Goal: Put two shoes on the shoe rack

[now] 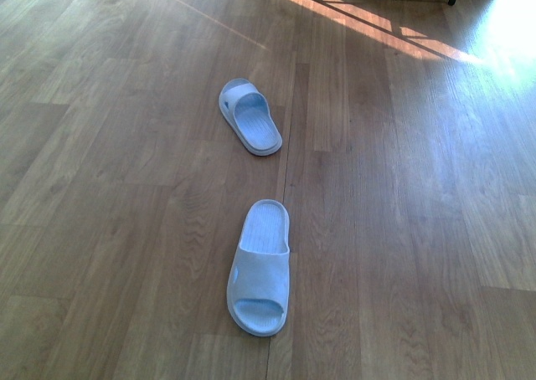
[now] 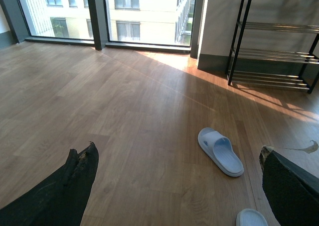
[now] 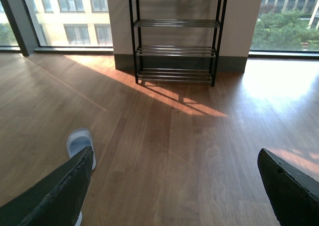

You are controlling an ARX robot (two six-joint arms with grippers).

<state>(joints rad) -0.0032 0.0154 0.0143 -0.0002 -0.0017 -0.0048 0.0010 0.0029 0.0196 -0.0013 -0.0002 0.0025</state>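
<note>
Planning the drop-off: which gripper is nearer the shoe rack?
Right, probably. The shoe rack stands far ahead, right of centre in the front view, on the right gripper's side; the left gripper is further across. Neither is close.

A wood-plank floor (image 1: 126,162) carries everything. Two pale blue slide sandals lie sole-down on it, well apart, one beyond the other: the near slide (image 1: 260,267) has its toe towards the robot, and the far slide (image 1: 249,117) is angled, toe away. The shoe rack (image 3: 174,51) stands against the wall, with a sunlit patch (image 3: 184,99) just before it
</note>
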